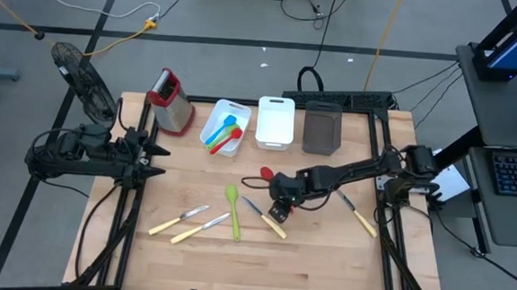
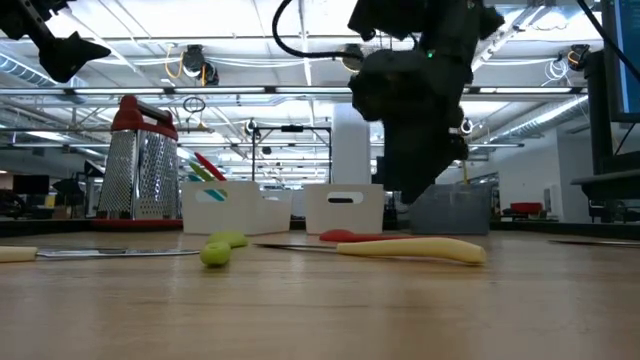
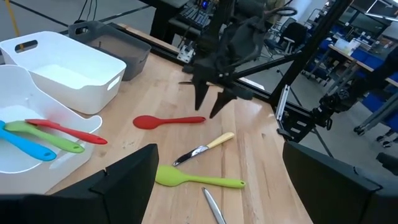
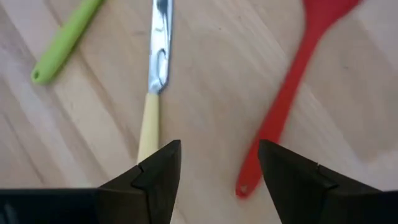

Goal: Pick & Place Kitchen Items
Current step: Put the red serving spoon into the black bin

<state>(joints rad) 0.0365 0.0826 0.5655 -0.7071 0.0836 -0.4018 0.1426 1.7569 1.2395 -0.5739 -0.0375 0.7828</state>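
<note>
Right gripper (image 1: 281,203) hovers open and empty over the surface (image 1: 323,266), choosing a utensil.
A knife (image 4: 152,93) and a red spoon (image 4: 292,81) lie below; probably it must centre on one handle, descend and close. Left gripper (image 1: 156,159) waits open.

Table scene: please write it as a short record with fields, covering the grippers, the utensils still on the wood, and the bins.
right gripper: open, empty, hanging above the wood between the red spoon and a yellow-handled knife
left gripper: open, empty, waiting at the table's left edge
loose on wood: green spatula, two knives left of it, two knives and the red spoon by the right arm
left white bin: holds blue, green and red utensils
middle white bin: empty
grey bin: contents unclear
box grater: left of the bins
</note>
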